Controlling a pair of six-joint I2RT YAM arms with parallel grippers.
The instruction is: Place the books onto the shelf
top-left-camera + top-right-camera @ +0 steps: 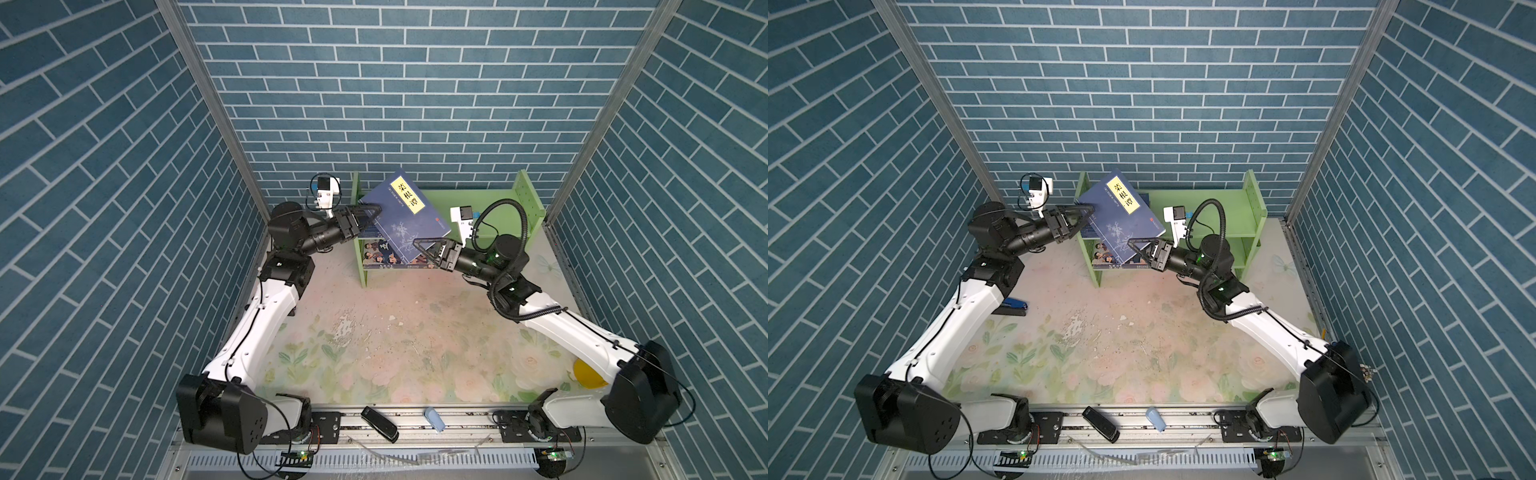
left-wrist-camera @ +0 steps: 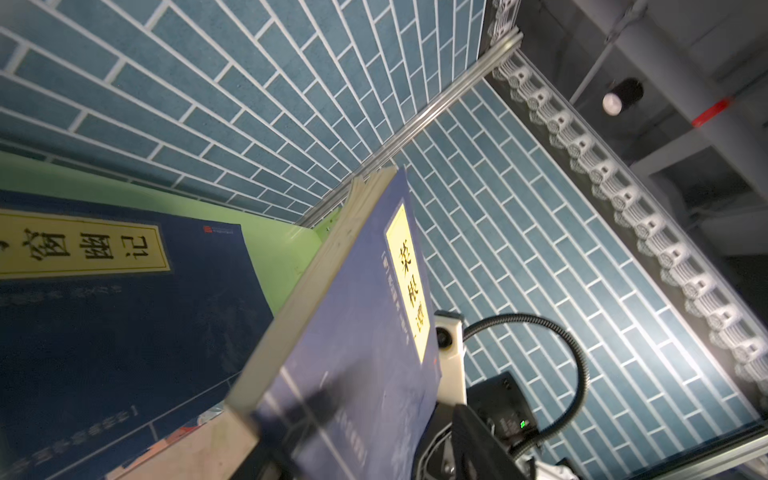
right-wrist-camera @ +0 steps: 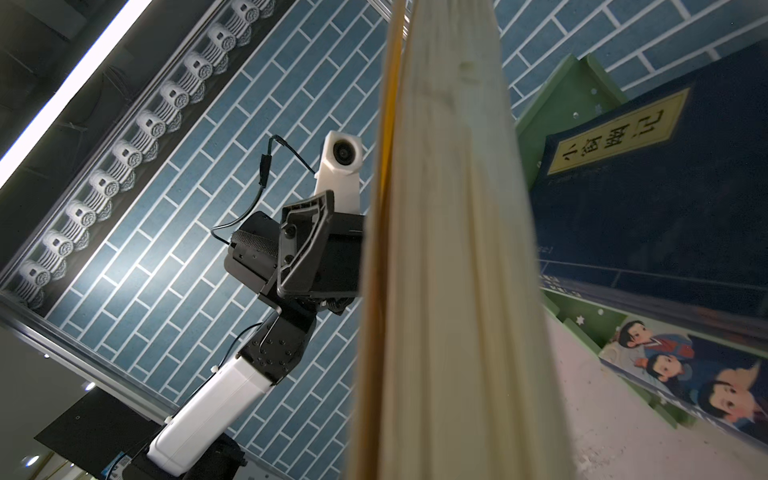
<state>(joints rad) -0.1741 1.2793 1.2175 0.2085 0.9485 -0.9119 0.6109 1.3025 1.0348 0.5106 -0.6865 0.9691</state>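
**A:** Right pincer is clenched on the near right edge of the navy book. The page edges run straight out from its wrist camera.

**B:** Left pincer?

**A:** Its tips are at the book's left corner. Gripping or let go, cannot tell.

**B:** Where's the book?

**A:** In the air, tilted with its far corner highest, over the left end of the shelf. Not set down. A second navy book lies flat on the top tier beneath it. The cartoon book is on the bottom tier, left side.

**B:** Handling?

**A:** Probably light. It has a thin soft cover, so likely floppy, and the pages fan loose along the open edge. The cover looks smooth and might slip. A grip on one edge alone would likely let it sag. Best hold, I'd judge, is close to the bound edge at mid-length, set deep between the jaws.
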